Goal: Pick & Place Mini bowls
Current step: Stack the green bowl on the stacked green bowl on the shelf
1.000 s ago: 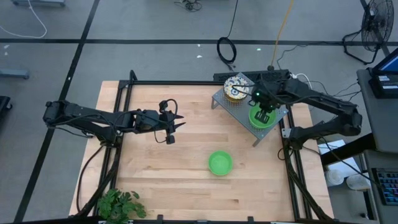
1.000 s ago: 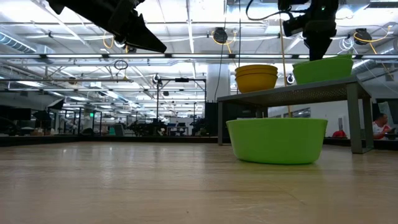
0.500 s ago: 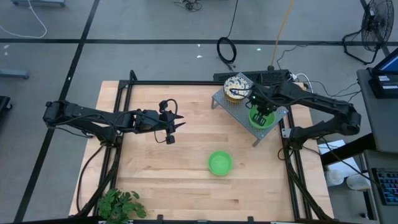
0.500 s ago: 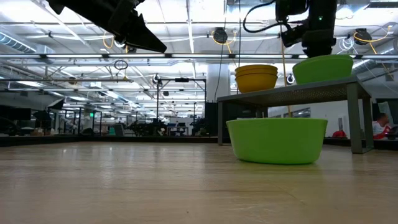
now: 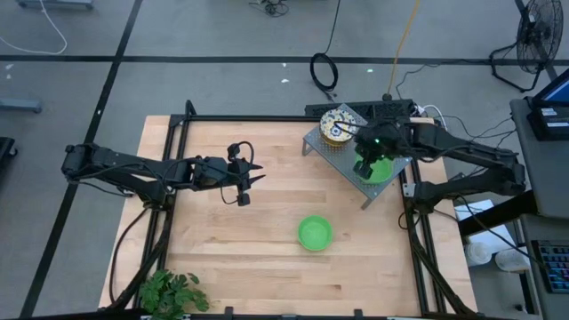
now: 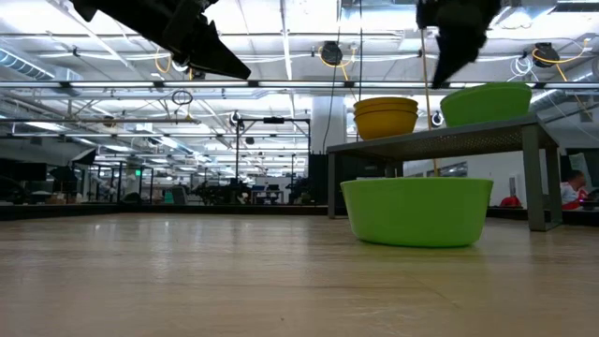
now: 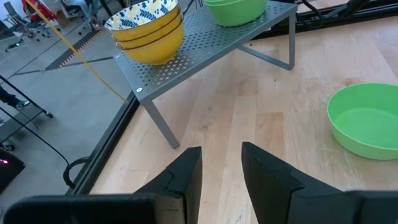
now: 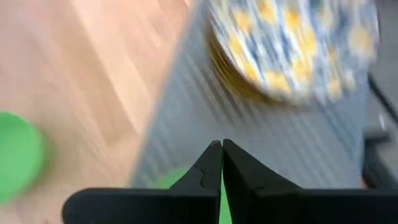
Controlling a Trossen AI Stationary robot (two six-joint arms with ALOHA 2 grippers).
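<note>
Right claw (image 5: 364, 166) closed, empty, over rack (image 5: 331, 148) at worktop's far right corner; left claw (image 5: 253, 180) slightly open, empty, mid-worktop.

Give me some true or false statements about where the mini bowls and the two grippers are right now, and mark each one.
1. A green bowl sits on the wooden table, off the rack. True.
2. The floral bowls are spread out across the table. False: they are stacked on the grey perforated rack.
3. The right gripper is shut and holds nothing. True.
4. The left gripper grips a green bowl. False: its fingers are slightly apart and empty, above bare table.
5. The rack holds no green bowl. False: a second green bowl sits on it beside the stack.
</note>
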